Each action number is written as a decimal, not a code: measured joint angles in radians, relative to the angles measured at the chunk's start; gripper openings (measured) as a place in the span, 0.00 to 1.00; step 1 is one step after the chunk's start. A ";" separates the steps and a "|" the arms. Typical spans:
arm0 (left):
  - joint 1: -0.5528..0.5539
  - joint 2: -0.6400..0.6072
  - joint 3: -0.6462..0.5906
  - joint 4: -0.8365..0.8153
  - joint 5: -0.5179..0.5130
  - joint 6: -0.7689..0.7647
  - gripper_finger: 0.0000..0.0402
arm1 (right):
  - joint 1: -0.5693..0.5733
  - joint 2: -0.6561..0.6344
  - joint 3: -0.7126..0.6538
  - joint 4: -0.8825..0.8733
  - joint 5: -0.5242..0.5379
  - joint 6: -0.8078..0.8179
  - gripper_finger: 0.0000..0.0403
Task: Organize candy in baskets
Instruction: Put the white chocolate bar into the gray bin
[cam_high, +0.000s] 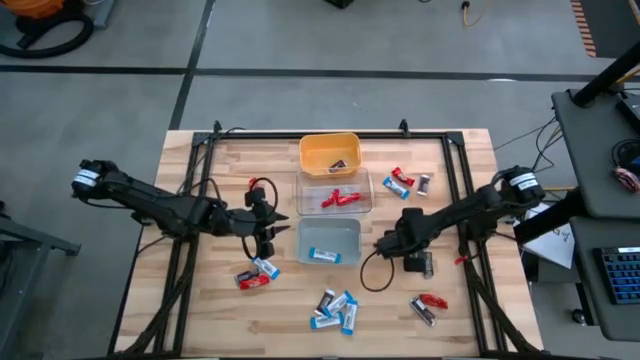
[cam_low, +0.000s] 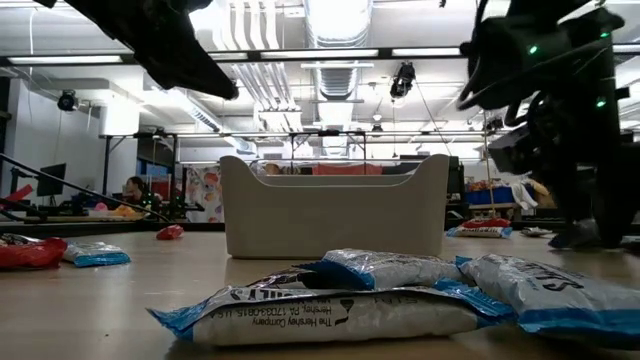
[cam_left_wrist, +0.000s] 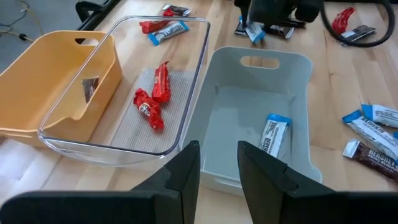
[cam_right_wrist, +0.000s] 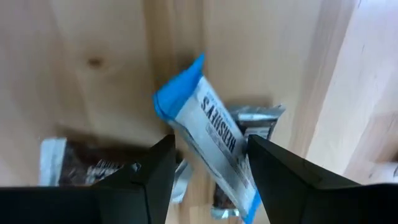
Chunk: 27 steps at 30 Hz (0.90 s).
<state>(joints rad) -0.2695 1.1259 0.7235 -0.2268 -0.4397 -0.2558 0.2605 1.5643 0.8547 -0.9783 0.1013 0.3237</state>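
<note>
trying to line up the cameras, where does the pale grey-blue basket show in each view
High view: the pale grey-blue basket is centre, nearest of three bins, one blue-and-white bar inside.
Low view: it fills the middle, seen side-on.
Left wrist view: right of centre, just past the left claw.
Right wrist view: not in it.
Shared landmark: the clear basket beside it, holding red candy.

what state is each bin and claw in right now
yellow bin: one dark bar inside
clear bin: red bars inside
grey-blue bin: one blue-and-white bar inside
left claw: open, empty, at the grey-blue bin
right claw: open, blue-and-white bar between fingers
</note>
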 joint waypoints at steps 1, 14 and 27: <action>0.000 0.000 0.000 0.000 0.000 0.000 0.23 | -0.006 0.006 0.000 0.002 0.000 -0.003 0.48; 0.000 0.000 0.000 0.001 0.000 0.005 0.23 | -0.039 -0.023 0.000 0.023 0.004 -0.055 0.16; 0.005 -0.009 0.047 0.000 -0.008 0.206 0.23 | -0.074 -0.291 0.031 0.032 -0.031 -0.029 0.03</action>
<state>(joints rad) -0.2646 1.1170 0.7709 -0.2270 -0.4473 -0.0499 0.1869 1.2736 0.8853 -0.9464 0.0708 0.2942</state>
